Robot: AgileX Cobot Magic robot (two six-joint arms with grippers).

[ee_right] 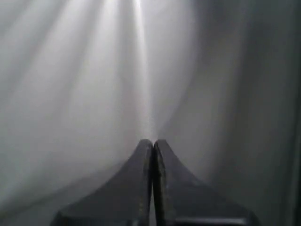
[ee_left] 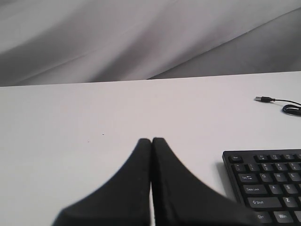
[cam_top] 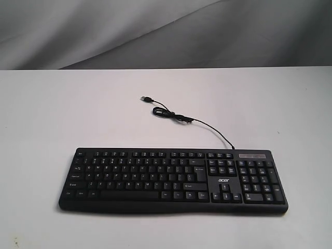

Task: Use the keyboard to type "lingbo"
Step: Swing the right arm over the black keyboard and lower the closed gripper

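The black keyboard (cam_top: 174, 179) with white legends and an acer logo lies flat near the front of the white table, number pad on the right. Its thin cable (cam_top: 192, 120) runs back to a loose USB plug (cam_top: 147, 98). Neither arm shows in the exterior view. In the left wrist view my left gripper (ee_left: 151, 140) is shut with nothing in it, over bare table beside the keyboard's left end (ee_left: 268, 188). My right gripper (ee_right: 153, 141) is shut too and empty, facing only grey cloth; the keyboard is out of that view.
The white table (cam_top: 78, 114) stretches back to a draped grey cloth backdrop (cam_top: 166, 31). The cable loop (ee_left: 292, 109) and plug (ee_left: 263, 99) lie behind the keyboard in the left wrist view.
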